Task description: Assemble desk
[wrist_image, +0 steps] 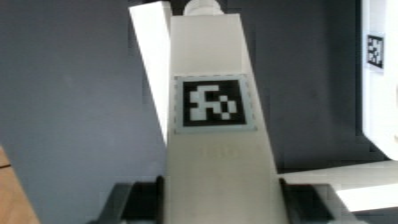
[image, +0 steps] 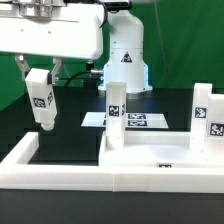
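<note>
Aloft: the gripper (image: 38,72) is clamped on one tagged desk leg (image: 42,100), carried clear above the black table (image: 70,140).
Grip: the wrist view shows the leg (wrist_image: 214,130) pinched between both jaws, its length jutting away.
Tabletop: the white panel (image: 160,150) lies against the white rim (image: 110,178), three legs (image: 116,112) already standing on it.
Risk: a tilted leg could slip, or miss its hollow.
Obstacles: the standing legs and the marker board (image: 135,120) behind crowd the approach.
</note>
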Action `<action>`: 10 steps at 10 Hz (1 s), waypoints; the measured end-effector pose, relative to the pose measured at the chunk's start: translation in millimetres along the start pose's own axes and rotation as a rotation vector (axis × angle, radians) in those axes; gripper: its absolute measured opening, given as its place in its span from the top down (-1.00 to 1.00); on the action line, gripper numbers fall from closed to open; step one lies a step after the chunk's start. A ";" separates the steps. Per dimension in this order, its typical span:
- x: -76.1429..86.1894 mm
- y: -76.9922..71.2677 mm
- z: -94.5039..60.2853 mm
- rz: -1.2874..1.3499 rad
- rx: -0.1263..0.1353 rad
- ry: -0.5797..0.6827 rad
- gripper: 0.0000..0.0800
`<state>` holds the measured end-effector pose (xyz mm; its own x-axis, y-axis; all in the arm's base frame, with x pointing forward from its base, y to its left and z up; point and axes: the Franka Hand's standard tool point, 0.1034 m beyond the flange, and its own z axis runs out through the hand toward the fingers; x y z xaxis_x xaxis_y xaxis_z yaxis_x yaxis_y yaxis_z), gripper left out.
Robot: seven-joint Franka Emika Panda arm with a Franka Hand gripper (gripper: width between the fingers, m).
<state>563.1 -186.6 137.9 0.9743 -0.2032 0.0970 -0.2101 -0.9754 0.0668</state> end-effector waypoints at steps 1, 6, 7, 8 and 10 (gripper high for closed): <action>3.9 -3.3 0.2 0.028 -0.013 0.034 0.28; 46.0 -81.0 -24.3 0.021 -0.017 0.115 0.28; 44.4 -77.4 -22.8 0.012 -0.018 0.111 0.28; 44.3 -75.2 -22.4 0.017 -0.019 0.111 0.28; 46.4 -82.4 -24.0 0.022 -0.020 0.124 0.28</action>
<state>623.6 -113.5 160.7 0.9521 -0.2114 0.2208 -0.2343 -0.9686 0.0829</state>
